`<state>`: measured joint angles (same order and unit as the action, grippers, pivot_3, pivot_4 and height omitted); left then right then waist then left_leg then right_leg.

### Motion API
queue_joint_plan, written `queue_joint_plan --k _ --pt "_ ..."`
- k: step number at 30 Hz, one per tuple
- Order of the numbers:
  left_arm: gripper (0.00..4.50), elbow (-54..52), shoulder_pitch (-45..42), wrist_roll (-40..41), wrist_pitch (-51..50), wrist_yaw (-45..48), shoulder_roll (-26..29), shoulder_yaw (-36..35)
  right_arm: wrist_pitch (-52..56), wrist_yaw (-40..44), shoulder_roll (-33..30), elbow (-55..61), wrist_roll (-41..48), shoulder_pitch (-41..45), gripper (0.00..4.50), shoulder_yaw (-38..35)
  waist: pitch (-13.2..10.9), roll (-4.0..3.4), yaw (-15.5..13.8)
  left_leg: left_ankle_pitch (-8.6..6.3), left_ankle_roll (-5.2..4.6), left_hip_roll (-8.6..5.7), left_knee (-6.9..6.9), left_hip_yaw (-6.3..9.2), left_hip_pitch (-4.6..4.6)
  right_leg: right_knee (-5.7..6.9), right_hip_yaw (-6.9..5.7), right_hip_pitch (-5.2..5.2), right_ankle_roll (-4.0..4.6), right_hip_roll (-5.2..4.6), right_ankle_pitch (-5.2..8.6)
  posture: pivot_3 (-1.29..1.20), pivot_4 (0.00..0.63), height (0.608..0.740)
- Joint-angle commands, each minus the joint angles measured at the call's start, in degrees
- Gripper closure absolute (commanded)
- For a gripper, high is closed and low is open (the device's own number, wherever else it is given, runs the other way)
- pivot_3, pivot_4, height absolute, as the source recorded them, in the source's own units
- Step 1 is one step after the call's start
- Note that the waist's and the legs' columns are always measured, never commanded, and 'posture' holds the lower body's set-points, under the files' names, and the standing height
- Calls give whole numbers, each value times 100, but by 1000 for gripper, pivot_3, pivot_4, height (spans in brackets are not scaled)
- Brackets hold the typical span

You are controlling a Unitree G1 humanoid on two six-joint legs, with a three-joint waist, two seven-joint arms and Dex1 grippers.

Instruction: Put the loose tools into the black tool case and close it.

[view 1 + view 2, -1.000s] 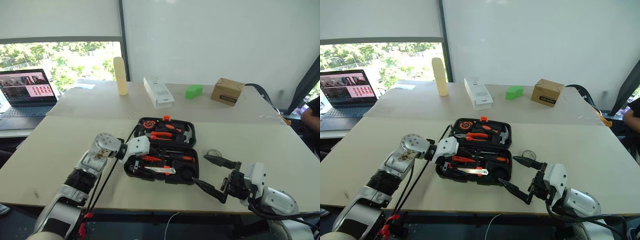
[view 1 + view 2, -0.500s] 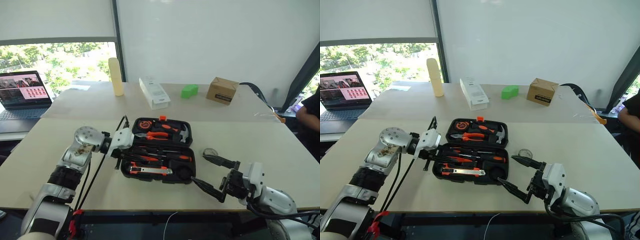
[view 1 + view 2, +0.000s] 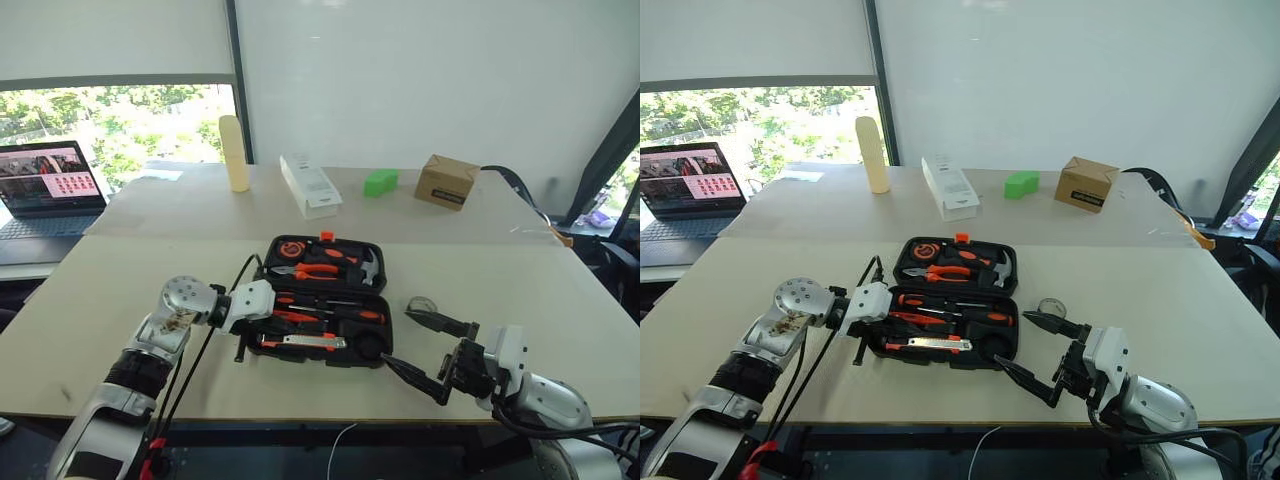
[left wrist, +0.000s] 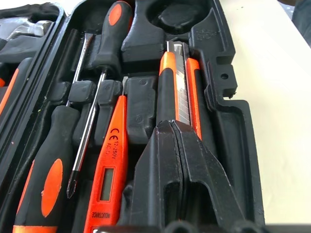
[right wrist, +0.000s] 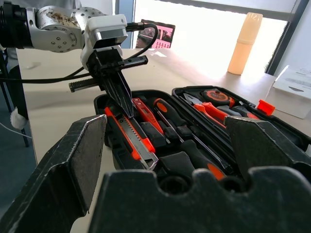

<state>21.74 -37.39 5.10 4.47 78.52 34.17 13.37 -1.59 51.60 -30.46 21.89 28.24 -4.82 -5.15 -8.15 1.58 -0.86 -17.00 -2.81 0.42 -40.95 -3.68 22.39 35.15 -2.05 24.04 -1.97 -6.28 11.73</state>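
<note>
While the case lies open:
Left gripper (image 4: 177,145): fingers pressed together, empty, above utility knife (image 4: 177,90) in black tool case (image 3: 372,258).
Right gripper (image 3: 415,345): spread wide, empty, near desk's front edge.

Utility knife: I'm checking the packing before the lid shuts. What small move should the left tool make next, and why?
Probably lift the left tool up, clear of the black tool case. It is shut, its tips at the utility knife, which looks seated in its slot, and the case lies open.

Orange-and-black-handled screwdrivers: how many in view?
2, both in the front half of the black tool case: one along the hinge side, the other beside it, pointing the opposite way. None looks hidden.
</note>
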Motion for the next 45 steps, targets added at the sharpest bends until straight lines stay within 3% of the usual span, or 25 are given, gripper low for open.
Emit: queue_joint_plan --k 1,10,15,19,22,25,30,31,33,39,43,45 --pt "4444 -12 70 -32 -797 -291 -91 24 -28 -54 -8 141 39 54 0 -84 1 -1 -6 0 0 0 0 0 -2 1 0 -3 0 -1 0 0 150 740" --pt "4444 26 392 -420 -350 -222 99 422 -45 -45 -45 140 50 8 0 -159 17 -26 19 0 0 4 2 -2 -15 6 6 -7 0 -1 1 0 150 740" --pt "4444 306 457 -1247 -19 -955 160 732 -82 -46 -44 96 21 19 0 -184 29 -39 27 -2 -2 3 11 -9 -32 3 15 -20 1 2 1 0 150 740" --pt "4444 198 497 -1480 -100 -1178 168 853 -117 -52 -37 59 -7 44 0 -202 39 -55 20 -12 -18 13 19 -10 -114 -13 12 -105 -3 1 8 0 150 740" --pt "4444 -187 658 -1000 -413 -1063 7 638 -150 -39 -64 19 -17 37 0 -271 48 -71 22 -19 -15 25 22 -11 -128 -12 12 -116 -4 1 11 0 150 740" --pt "4444 -407 734 -513 -56 -918 -11 292 -180 -47 -140 0 16 -131 0 -530 54 -81 22 -22 -13 25 23 -18 -121 -4 21 -100 -1 2 16 0 150 740" --pt "4444 -560 848 503 113 -481 193 -502 -275 105 -289 -41 192 -903 0 -1312 53 -81 18 -38 -14 25 23 -17 -93 -7 15 -81 -4 3 26 0 150 740" --pt "4052 -623 896 791 194 -351 248 -721 -296 160 -310 -60 228 -1129 0 -1493 53 -82 18 -43 -18 26 24 -16 -80 -7 9 -78 -5 5 26 0 150 740" --pt "3762 -768 1044 1255 108 -108 420 -1081 -373 249 -286 -142 306 -1537 0 -1837 51 -79 18 -45 -21 26 22 -15 -55 -8 6 -60 -6 4 26 0 150 740" --pt "1720 -902 1889 1826 89 162 1120 -2055 -835 480 -178 -793 107 -2506 0 -2530 44 -76 41 -47 -20 27 16 -22 -43 -21 17 -37 -11 -1 29 0 150 740" --pt "300 -947 2444 2143 -66 411 1386 -2472 -878 420 -352 -894 -124 -2333 0 -2426 34 -77 57 -52 -11 33 22 -25 -67 -13 22 -46 -3 0 35 0 150 740" --pt "47 -1017 2590 2374 -410 389 1445 -2643 -394 266 -645 -759 -78 -1786 0 -2248 27 -74 79 -48 -5 35 20 -30 -66 -10 31 -39 -2 0 35 0 150 740"
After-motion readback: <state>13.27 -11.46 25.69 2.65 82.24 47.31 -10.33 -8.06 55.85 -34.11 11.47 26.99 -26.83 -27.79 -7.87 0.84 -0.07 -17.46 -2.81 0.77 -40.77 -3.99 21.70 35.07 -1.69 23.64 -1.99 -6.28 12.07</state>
